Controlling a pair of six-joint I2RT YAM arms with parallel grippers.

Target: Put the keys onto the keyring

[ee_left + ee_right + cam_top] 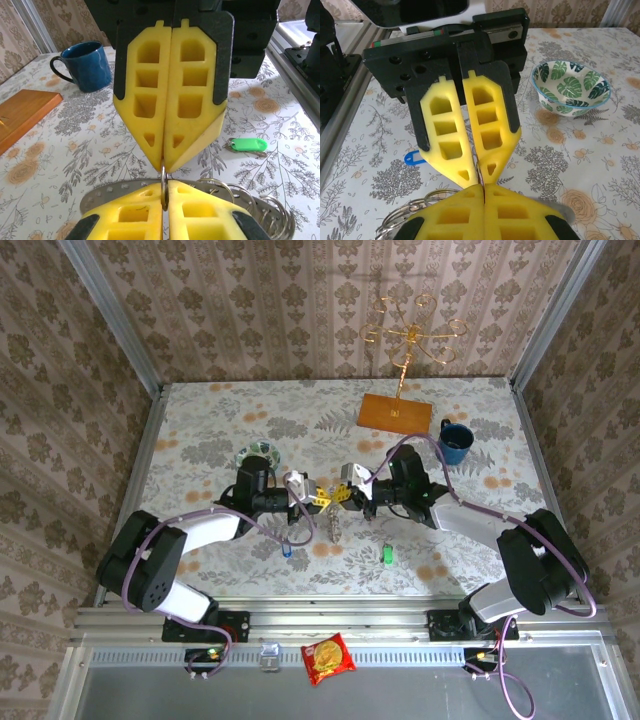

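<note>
The left gripper and the right gripper met tip to tip at the middle of the top view, over the floral table. In the left wrist view the left gripper's yellow pads rose from the bottom edge, slightly apart, and the right gripper's closed fingers came down from above to meet them. A thin wire loop stood on edge at that meeting point, pinched in the seam of the right pair, with the left gripper still closing on it. The loop belonged to the keyring, whose flat grey plate lay just behind the left pads, with more split rings bunched at the lower right of that frame. From above, the keyring showed as a small grey shape just below the joined tips. The green key lay loose on the table lower right of centre, and the blue key lower left, both apart from the ring and from each other. The right wrist view showed the right gripper closed at the bottom, the blue key at mid-left, and a leaf-patterned bowl at upper right. A blue mug and a wooden board sat in the upper left of the left wrist view.
</note>
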